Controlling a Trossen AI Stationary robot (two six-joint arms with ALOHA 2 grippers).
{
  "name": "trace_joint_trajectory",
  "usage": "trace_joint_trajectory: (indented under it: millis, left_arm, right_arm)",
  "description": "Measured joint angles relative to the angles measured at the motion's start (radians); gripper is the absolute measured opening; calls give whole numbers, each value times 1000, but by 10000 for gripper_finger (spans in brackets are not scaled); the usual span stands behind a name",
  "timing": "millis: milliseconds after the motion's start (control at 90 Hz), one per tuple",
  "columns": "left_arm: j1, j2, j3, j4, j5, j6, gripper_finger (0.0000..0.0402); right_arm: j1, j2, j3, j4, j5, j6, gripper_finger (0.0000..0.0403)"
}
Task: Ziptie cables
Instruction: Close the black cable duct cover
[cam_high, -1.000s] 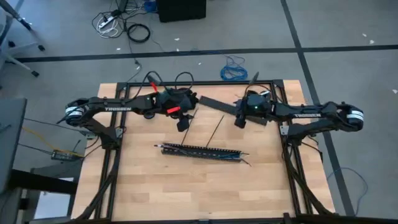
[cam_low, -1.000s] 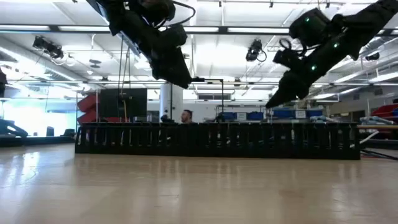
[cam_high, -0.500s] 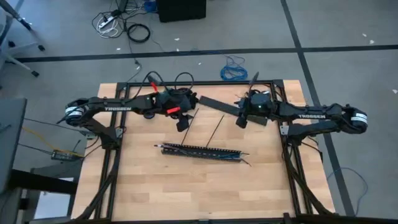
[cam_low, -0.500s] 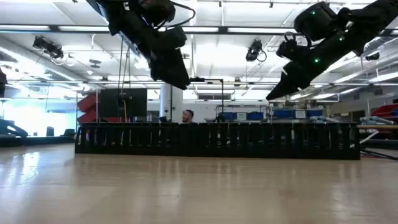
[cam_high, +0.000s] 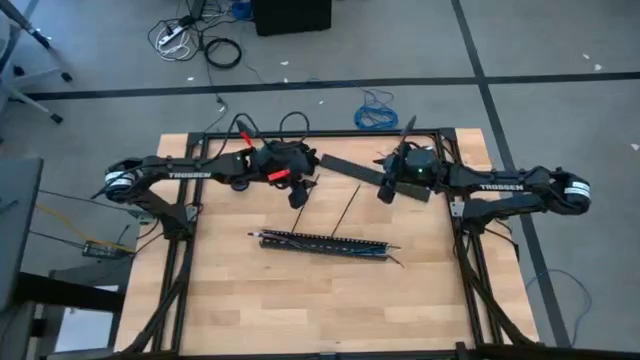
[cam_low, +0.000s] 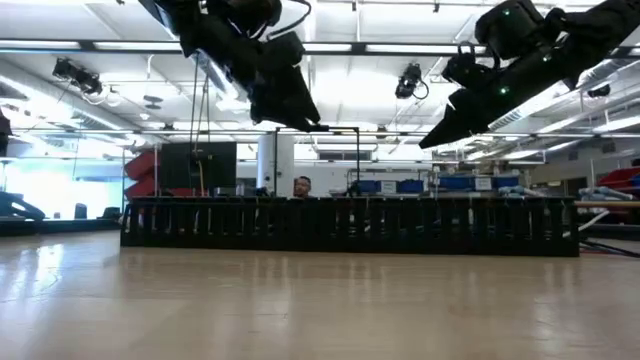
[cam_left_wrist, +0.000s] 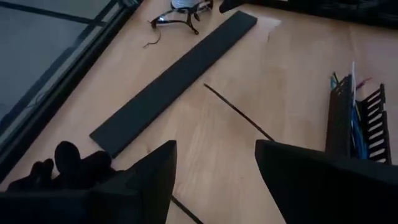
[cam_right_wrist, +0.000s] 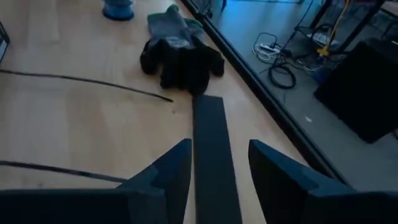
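The cables (cam_left_wrist: 352, 102) are thin coloured wires lying along a long black slotted duct (cam_high: 325, 243), which rests flat on the table's middle; a few wire ends stick out at its right end (cam_high: 396, 260). My left gripper (cam_high: 296, 192) hangs open above the table, on the far side of the duct's left half. Open too, my right gripper (cam_high: 385, 190) hangs above the near end of a flat black strip (cam_high: 362, 171). Two thin black zip ties (cam_high: 345, 212) (cam_high: 300, 208) lie between the grippers and the duct. In the low view both grippers (cam_low: 305, 115) (cam_low: 435, 135) are well above the duct (cam_low: 350, 225).
A dark glove (cam_right_wrist: 180, 53) lies on the table near the far edge, beside the flat strip (cam_right_wrist: 211, 149). A blue coiled cable (cam_high: 376, 110) lies on the floor beyond the table. A person shows far behind the duct in the low view. Bare wood lies near the table's front edge (cam_high: 320, 310).
My right gripper has risen and tipped toward level, drifting slightly toward the table's left. My left gripper has risen a little. The duct, strip and zip ties have stayed where they were.
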Motion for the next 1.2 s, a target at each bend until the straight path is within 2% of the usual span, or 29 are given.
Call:
trace_joint_trajectory:
  millis: [456,878,1200]
  left_arm:
    - [-60,0,-1,33,-15,-65,213]
    - [-64,0,-103,288,-16,-79,213]
    - [-66,0,-103,333,36,-6,213]
  right_arm:
    - [0,0,0,12,-79,49,155]
    - [0,0,0,-12,-107,55,154]
    - [0,0,0,-12,-108,69,154]
